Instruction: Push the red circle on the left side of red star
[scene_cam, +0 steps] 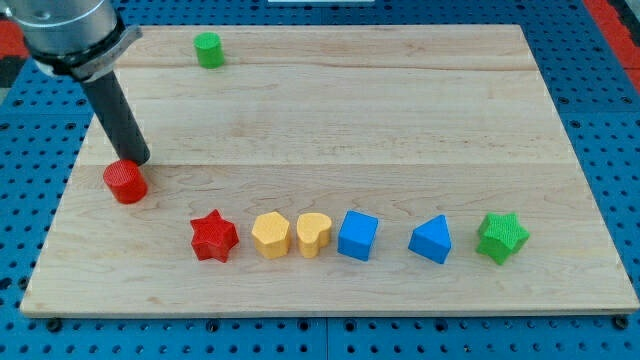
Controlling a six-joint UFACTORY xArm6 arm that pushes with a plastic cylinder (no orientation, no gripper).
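8 blocks sit on the wooden board (pixel 330 120), and they sort by colour like this: 2 red, 2 green, 2 yellow, 2 blue.

The reds are 1 red circle (pixel 125 182) near the view's left edge and 1 red star (pixel 214 237) lower down and to the view's right of it, the 2 clearly apart. So the circle already lies left of the star, though higher up the board rather than level with it.

The greens are 1 green circle (pixel 208 49) alone at the view's top, and 1 green star (pixel 501 237) at the far right end of the bottom row.

The yellows are 1 yellow hexagon (pixel 270 235) and 1 yellow heart (pixel 313 234), touching or nearly so, just right of the red star.

The blues are 1 blue cube (pixel 357 235) just beside the heart, and 1 blue triangle (pixel 431 240), which stands between the cube and the green star, apart from both.

That makes 6 blocks in 1 loose row along the view's bottom, plus 2 outliers.

My tip (pixel 139 160) is at the upper right edge of the red circle, touching it or a hair off; I cannot tell which. The rod slants up from there toward the view's top left. 1 plain rod, with no claw to spread or pinch.
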